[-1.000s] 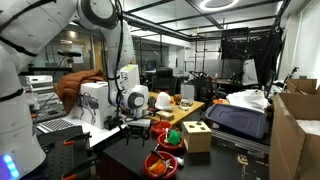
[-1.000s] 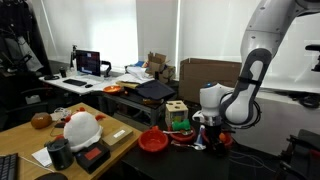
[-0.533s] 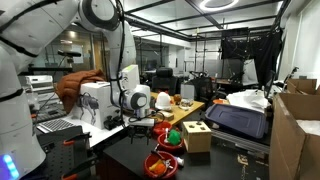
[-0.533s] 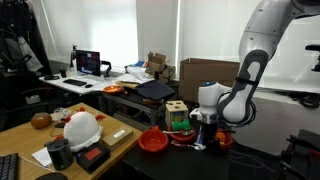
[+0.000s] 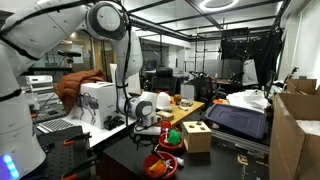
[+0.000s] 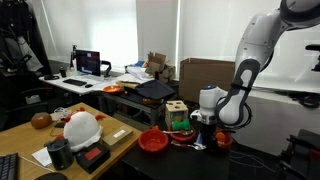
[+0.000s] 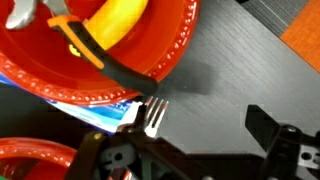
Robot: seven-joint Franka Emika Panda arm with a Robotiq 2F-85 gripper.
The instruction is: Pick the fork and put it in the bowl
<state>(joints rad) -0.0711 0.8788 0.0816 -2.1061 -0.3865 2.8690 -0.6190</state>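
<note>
We see the claw [image 7: 190, 150] spread open above the dark desk [image 7: 240, 70], and the slim pale fork [image 7: 155, 116] lies just beside the round red plastic bowl [image 7: 175, 35].

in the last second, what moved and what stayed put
The gripper shifted sideways toward the wooden box with holes, with the arm swinging its upper links along. Nothing was visibly grasped or released. Red bowls and box stayed put.

Fork [image 7: 155, 116] just beside bowl [image 7: 172, 48]
</note>
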